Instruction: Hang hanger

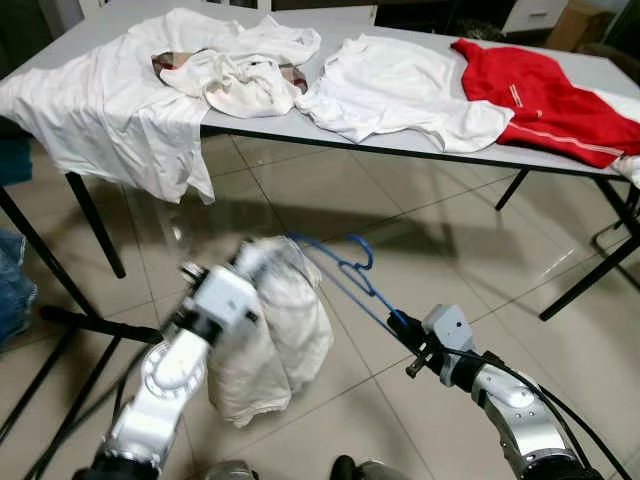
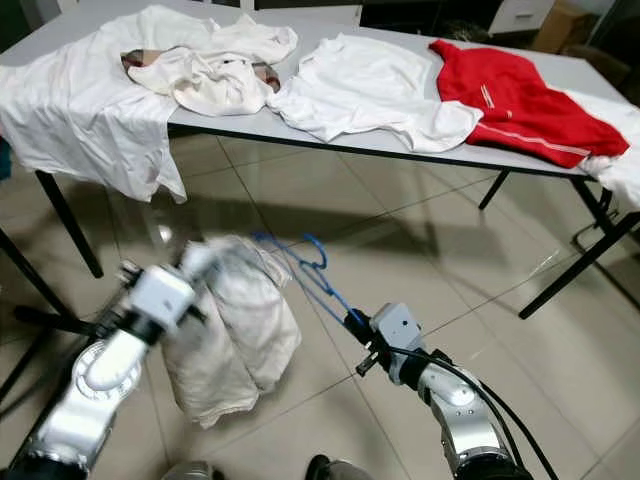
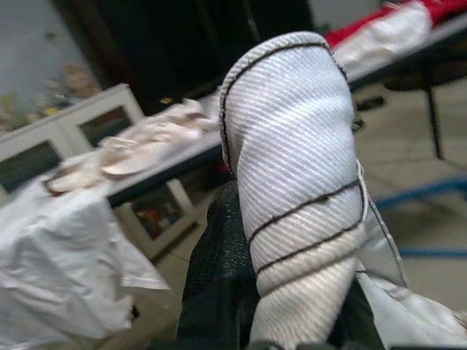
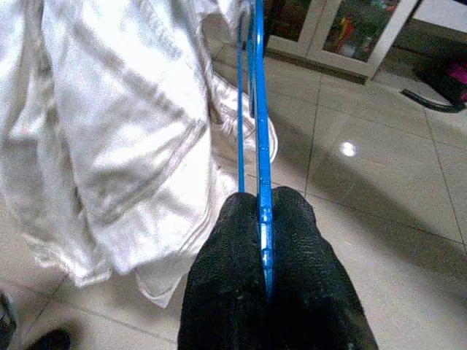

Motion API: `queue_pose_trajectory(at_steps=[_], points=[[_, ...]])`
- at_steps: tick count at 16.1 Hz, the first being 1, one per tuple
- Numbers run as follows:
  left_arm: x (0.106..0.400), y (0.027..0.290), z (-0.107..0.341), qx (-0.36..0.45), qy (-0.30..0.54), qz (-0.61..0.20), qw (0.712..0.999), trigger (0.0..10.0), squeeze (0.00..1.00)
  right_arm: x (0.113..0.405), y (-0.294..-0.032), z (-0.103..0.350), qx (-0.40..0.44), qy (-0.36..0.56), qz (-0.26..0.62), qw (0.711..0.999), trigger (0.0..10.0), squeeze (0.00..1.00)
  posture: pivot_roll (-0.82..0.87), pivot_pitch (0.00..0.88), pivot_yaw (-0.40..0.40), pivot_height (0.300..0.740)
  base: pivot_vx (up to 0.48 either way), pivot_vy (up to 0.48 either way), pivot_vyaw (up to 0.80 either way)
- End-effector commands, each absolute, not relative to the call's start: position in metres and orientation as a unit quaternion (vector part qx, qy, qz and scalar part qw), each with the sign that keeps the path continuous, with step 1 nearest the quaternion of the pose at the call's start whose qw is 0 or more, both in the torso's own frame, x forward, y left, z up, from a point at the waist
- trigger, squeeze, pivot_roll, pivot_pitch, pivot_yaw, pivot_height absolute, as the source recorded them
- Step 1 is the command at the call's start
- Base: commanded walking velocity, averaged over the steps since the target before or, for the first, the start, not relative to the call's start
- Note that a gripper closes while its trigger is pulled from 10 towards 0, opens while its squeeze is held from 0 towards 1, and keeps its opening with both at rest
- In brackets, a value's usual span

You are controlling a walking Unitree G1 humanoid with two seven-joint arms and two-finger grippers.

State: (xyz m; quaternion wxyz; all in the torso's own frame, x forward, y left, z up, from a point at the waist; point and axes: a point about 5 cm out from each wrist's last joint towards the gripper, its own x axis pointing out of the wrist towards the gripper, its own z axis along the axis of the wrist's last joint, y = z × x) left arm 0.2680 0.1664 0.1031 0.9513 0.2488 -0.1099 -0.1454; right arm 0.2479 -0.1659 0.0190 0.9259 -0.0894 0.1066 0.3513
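Two grippers engaged: right gripper (image 4: pixel 266 240) pinched tight on the blue hanger (image 1: pixel 350 275) end, lower centre of frame; left gripper (image 3: pixel 284 306) clamps the white garment (image 1: pixel 275 335) beside the hanger. Tiled floor (image 1: pixel 450 250); table (image 1: pixel 400 140) above holds clothes (image 1: pixel 400 85).

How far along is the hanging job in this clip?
Not done yet: the white garment is not on the blue hanger.

In hand: the right gripper is shut on the hanger's end, and the left gripper holds the garment's cloth. Both are held above the floor in front of the table.

Left: putting the garment on the hanger and hanging it up. No rail can be made out here.
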Motion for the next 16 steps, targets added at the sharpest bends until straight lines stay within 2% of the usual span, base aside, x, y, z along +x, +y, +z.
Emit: queue_pose_trajectory(at_steps=[1,3,5,8,10,13,16], points=[[0.272,0.165,0.119,0.246,-0.143,-0.132,0.949,10.0,0.00,0.249,-0.169,0.020,-0.093,0.108,0.352,0.925,10.0,0.00,0.26,0.076,-0.121,0.740,0.000,0.000,0.00],[0.271,0.166,0.121,0.244,-0.149,-0.126,0.950,10.0,0.00,0.252,-0.173,0.024,-0.090,0.104,0.349,0.927,10.0,0.00,0.26,0.080,-0.130,0.740,0.000,0.000,0.00],[0.271,0.164,0.117,0.218,-0.139,-0.118,0.959,10.0,0.00,0.254,-0.180,0.024,-0.093,0.103,0.336,0.932,10.0,0.00,0.25,0.062,-0.106,0.740,0.000,0.000,0.00],[0.264,0.161,0.099,0.176,-0.093,-0.135,0.971,10.0,0.00,0.257,-0.170,0.027,-0.072,0.080,0.310,0.945,10.0,0.00,0.24,0.053,-0.091,0.740,0.000,0.000,0.00],[0.258,0.159,0.091,0.209,-0.080,-0.179,0.958,10.0,0.00,0.257,-0.168,0.030,-0.078,0.057,0.312,0.945,10.0,0.00,0.24,0.047,-0.085,0.740,0.000,0.000,0.00],[0.267,0.179,0.105,0.220,-0.092,-0.171,0.956,10.0,0.00,0.265,-0.175,0.041,-0.068,0.020,0.273,0.960,10.0,0.00,0.24,0.036,-0.076,0.740,0.000,0.000,0.00],[0.273,0.186,0.113,0.269,-0.098,-0.225,0.932,10.0,0.00,0.264,-0.178,0.040,-0.069,0.018,0.249,0.966,10.0,0.00,0.23,0.022,-0.054,0.740,0.000,0.000,0.00]])
